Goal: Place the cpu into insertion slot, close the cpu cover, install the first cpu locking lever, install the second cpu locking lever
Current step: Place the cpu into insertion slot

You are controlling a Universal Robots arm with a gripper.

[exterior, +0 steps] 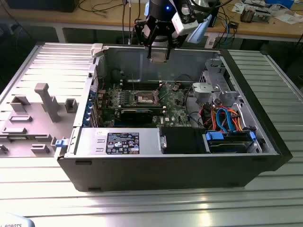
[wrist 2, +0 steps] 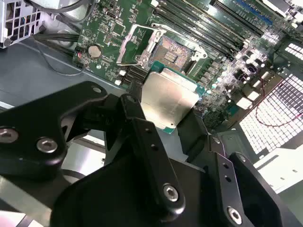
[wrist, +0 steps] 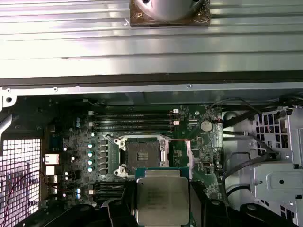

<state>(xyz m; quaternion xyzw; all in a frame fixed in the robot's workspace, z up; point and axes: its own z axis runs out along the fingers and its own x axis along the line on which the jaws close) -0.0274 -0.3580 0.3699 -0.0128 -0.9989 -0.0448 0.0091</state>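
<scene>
Above the case point(exterior: 165, 168), tool point(exterior: 159, 53) grips cpu point(wrist 2: 169, 97); both wrist views show insertion slot point(wrist: 141, 158).

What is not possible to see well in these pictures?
- Underside of the cpu: it faces away in both wrist views, and the end effector covers two of its sides.
- Insertion slot: its contacts are too small to make out in the exterior view.
- Locking levers: too small in the exterior view to tell apart from the socket frame.
</scene>
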